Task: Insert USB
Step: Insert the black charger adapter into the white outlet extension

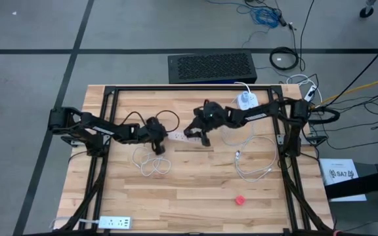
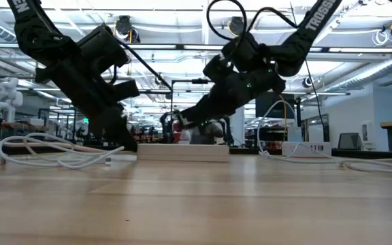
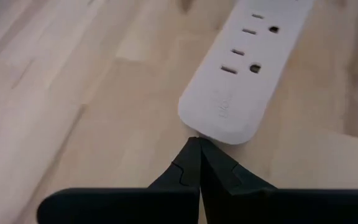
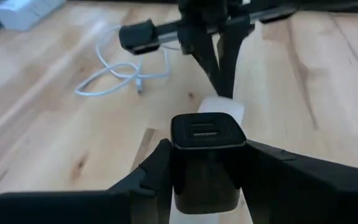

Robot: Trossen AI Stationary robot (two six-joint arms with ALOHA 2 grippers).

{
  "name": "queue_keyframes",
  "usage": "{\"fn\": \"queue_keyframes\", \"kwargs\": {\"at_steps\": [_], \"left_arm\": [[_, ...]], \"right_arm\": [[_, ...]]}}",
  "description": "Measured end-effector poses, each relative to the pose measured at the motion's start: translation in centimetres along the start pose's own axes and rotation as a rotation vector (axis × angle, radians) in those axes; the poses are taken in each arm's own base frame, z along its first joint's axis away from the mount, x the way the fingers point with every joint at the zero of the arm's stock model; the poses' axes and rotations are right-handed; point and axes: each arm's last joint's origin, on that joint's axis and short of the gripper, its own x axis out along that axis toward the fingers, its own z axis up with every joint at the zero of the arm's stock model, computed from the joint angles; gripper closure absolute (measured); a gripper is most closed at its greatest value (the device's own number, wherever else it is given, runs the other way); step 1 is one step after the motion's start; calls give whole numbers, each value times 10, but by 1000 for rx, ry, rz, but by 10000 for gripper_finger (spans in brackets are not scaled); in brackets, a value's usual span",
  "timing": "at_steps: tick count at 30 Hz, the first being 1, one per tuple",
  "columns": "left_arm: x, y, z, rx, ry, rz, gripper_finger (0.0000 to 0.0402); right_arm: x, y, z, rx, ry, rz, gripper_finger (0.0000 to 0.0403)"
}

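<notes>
Right fingers (image 4: pixel 204 171) grip the black USB charger (image 4: pixel 205 158). Left fingers (image 3: pixel 199 163), closed, brace the power strip (image 3: pixel 244 68) at frame centre. Keep that brace; lower the charger squarely.

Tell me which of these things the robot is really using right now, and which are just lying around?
In use:
- black charger block, held in the right gripper
- white power strip in mid-table
- left gripper, shut, tips at the strip's end

Lying about:
- coiled white cable
- second white cable
- small red thing
- another power strip at the table's edge
- white adapter
</notes>
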Motion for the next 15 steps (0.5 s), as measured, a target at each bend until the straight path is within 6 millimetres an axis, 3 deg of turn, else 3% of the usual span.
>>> {"fn": "queue_keyframes", "kwargs": {"at_steps": [6, 15], "left_arm": [[0, -2, 1, 111, -11, -58, 400], [0, -2, 1, 143, -9, -44, 400]], "right_arm": [[-3, -13, -14, 60, 35, 75, 287], [20, -7, -36, 176, 39, 213, 287]]}}
